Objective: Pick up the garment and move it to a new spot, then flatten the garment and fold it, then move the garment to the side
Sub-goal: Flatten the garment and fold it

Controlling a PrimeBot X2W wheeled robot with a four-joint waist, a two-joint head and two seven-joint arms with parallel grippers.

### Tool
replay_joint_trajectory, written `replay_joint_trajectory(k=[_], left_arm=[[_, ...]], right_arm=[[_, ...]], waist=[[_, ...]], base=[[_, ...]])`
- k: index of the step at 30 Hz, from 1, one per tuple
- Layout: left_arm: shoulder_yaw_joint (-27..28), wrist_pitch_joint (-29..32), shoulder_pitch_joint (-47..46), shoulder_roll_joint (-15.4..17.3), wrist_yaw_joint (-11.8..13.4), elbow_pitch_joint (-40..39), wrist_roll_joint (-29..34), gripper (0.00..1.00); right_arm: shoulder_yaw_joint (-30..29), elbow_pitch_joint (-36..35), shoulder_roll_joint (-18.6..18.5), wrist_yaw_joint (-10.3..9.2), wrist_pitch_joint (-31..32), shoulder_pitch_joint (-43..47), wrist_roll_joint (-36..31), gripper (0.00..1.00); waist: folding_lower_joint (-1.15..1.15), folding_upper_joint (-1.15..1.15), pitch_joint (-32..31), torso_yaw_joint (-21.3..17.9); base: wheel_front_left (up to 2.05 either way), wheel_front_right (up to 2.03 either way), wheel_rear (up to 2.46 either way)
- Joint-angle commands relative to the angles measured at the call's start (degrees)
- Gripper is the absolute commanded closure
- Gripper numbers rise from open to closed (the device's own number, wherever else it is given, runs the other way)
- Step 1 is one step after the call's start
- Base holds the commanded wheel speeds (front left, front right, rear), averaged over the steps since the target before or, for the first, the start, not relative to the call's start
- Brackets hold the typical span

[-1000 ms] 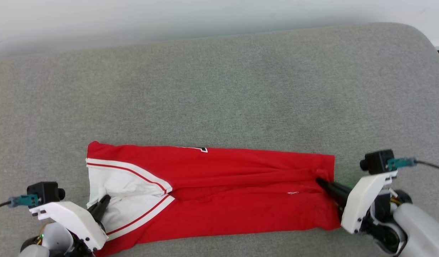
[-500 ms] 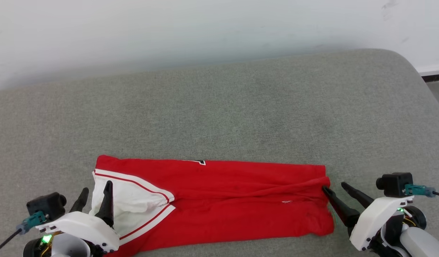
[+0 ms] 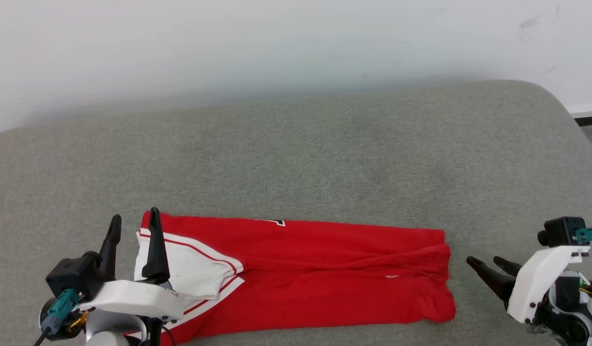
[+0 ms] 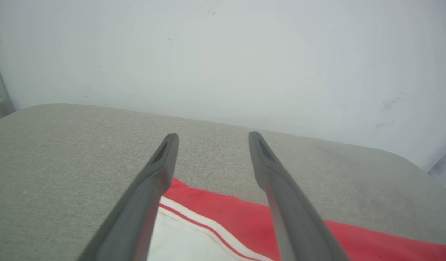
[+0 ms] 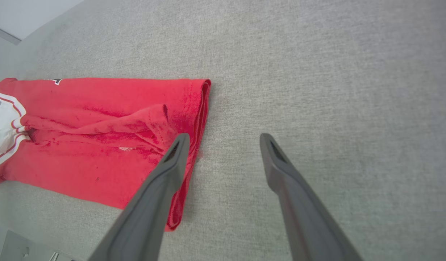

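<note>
The garment (image 3: 315,274) lies folded into a long red strip near the front edge of the grey cushion, its white sleeve with red stripes at the left end. My left gripper (image 3: 134,221) stands open above that sleeve end, fingers pointing forward, nothing between them. In the left wrist view the left gripper (image 4: 212,137) is open over the garment (image 4: 244,221). My right gripper (image 3: 485,262) is open, lifted just right of the strip's right end. In the right wrist view the right gripper (image 5: 224,137) is open and empty beside the garment (image 5: 99,141).
A wide grey cushion (image 3: 296,158) carries the garment, with free surface behind it. A white wall (image 3: 276,43) rises behind the cushion. The cushion's rounded right corner (image 3: 560,110) drops to a dark floor strip.
Both grippers have opened and let go of the garment's ends, then lifted away. The strip stays flat. The head camera has tilted up, showing more wall.
</note>
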Motion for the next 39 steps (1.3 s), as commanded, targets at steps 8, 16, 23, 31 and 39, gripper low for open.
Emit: replay_joint_trajectory(k=[8,16,23,31,39], left_arm=[[1.4,-1.2,-1.7,-1.9,0.6,-3.5,4.7,0.0],[4.2,-1.3,-3.1,-3.7,-0.8,-5.8,9.2,0.0],[6.4,-1.3,-2.8,-5.1,-2.1,-5.4,12.0,0.0],[8.6,-1.3,-1.4,-6.0,-3.5,-4.1,14.0,0.0],[10.3,-1.2,0.7,-6.1,-3.9,-2.9,15.1,0.0]], right_arm=[[-0.5,-0.5,2.2,-0.04,10.1,-4.1,-0.4,0.0],[0.7,4.4,5.7,-0.04,18.0,-5.5,0.3,0.0],[1.8,7.1,9.2,-0.03,24.5,-4.1,1.3,1.0],[-0.8,2.9,7.6,-0.03,22.0,-6.8,-1.0,1.0],[-4.1,1.1,5.7,-0.04,19.1,-6.2,-3.2,1.0]], waist=[[0.0,0.0,4.1,4.3],[0.0,0.0,6.9,6.8],[0.0,0.0,7.2,7.0],[0.0,0.0,5.5,6.1],[0.0,0.0,3.1,4.3]], base=[[0.0,0.0,0.0],[0.0,0.0,0.0],[0.0,0.0,0.0],[0.0,0.0,0.0],[0.0,0.0,0.0]])
